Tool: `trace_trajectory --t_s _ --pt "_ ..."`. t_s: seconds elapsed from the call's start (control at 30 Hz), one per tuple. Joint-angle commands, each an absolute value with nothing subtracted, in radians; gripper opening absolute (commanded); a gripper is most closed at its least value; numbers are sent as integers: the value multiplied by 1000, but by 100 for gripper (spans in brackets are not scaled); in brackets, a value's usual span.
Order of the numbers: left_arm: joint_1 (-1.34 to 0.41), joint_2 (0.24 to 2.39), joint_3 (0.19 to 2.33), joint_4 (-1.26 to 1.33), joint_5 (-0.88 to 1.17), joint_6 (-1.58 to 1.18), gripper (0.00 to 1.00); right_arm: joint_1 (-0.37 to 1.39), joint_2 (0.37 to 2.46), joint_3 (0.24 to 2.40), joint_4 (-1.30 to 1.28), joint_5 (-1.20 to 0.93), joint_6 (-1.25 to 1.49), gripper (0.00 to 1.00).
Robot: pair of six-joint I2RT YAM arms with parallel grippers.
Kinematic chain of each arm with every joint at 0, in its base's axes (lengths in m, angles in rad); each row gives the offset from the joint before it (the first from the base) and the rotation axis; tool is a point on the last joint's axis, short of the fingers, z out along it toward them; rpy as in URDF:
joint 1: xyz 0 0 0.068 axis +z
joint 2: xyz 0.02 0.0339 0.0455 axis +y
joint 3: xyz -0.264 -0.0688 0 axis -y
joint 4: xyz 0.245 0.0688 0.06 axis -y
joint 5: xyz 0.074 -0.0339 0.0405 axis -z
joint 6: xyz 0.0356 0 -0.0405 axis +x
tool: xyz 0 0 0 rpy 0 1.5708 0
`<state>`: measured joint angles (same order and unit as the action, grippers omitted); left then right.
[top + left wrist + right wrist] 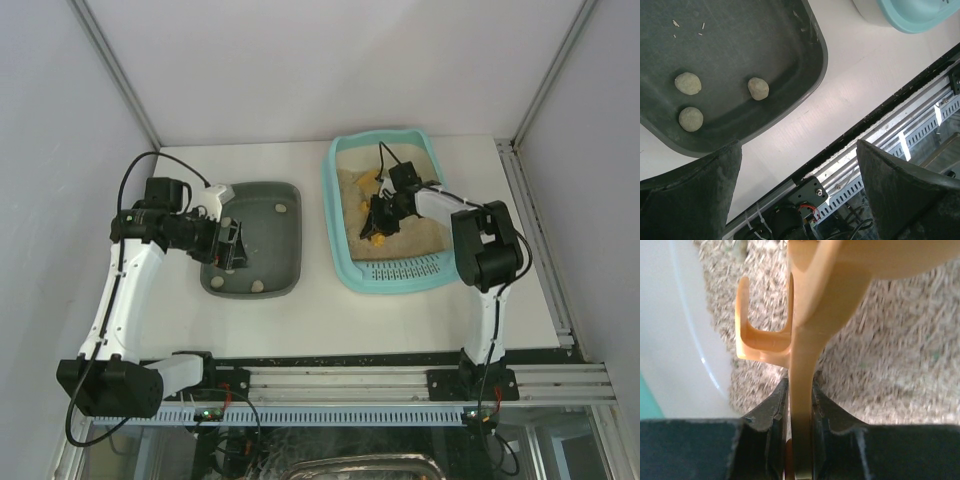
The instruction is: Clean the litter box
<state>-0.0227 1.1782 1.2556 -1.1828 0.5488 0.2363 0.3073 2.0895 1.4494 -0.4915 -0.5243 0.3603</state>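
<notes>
While the left gripper (799,150) hangs with fingers spread wide over the near corner of the dark tray (262,240), several pale clumps (758,88) lie apart in that tray. Judged from this, part of the waste is already out. To the right stands the litter box (328,200), slotted rim nearest. Farther in, the right gripper (801,390) pinches an orange scoop (805,315) by its handle over the litter (355,195). Whether clumps remain there cannot be told, so further scooping is probably left.

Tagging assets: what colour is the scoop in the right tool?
Orange; the scoop shows best in the right wrist view.
</notes>
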Motion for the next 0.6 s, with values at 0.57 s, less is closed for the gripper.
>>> trace_trajectory --t_s 0.57 --pt "-22 1054 1187 -1222 397 261 100 264 1546 987 -98 -613 590 0"
